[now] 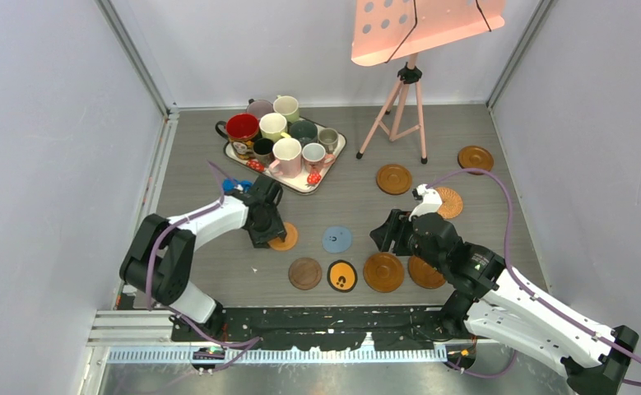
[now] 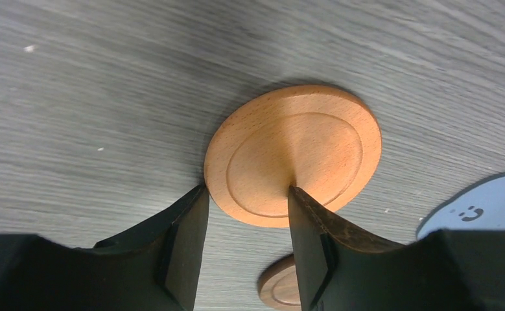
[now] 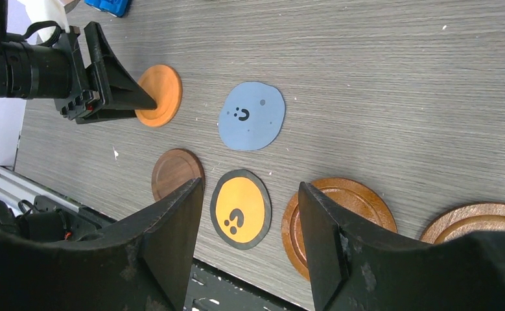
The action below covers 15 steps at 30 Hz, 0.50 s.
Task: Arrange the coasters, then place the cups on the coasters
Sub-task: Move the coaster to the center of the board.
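Several coasters lie on the grey table. My left gripper is down at the plain orange coaster, which lies flat. In the left wrist view one fingertip touches the orange coaster's rim and the other rests on its face; the left gripper is partly open. My right gripper hovers open over the front row: dark wood coaster, black coaster with orange centre, glossy brown coaster. A blue coaster lies beyond. The cups stand crowded on a white tray.
More brown coasters lie at the right, and one behind the right arm. A pink tripod stand is at the back. A small blue toy car sits by the left arm. Walls close in both sides.
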{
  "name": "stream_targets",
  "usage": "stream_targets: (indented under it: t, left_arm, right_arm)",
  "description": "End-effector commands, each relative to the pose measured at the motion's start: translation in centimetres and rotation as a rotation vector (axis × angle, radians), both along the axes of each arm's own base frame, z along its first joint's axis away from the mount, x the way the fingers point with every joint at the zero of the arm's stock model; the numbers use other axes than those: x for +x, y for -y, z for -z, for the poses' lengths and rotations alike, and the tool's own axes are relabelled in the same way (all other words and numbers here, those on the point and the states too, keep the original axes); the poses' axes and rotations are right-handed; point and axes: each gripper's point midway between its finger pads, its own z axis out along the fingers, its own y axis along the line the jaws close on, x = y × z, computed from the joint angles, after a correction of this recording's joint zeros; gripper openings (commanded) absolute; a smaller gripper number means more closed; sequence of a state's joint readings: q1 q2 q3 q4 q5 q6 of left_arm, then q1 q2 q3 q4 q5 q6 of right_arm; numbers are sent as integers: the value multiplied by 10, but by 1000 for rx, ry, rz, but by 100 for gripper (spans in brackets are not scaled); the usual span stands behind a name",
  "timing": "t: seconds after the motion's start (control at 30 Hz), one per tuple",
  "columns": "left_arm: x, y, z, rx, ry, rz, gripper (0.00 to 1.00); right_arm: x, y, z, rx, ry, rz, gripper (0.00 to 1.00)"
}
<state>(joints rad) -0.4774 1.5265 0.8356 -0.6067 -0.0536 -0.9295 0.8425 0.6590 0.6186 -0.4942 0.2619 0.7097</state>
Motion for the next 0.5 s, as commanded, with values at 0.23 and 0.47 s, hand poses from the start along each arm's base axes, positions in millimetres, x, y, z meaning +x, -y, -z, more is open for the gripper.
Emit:
stream_targets:
  t: [0.23, 0.47]
  left_arm:
    - [1, 45, 15, -31, -35, 112, 50]
    - [-12, 51, 13, -22, -69, 120, 50]
  right_arm:
    - [8, 1, -15, 19, 55, 27, 63]
    - [9, 0, -17, 21, 56, 29, 63]
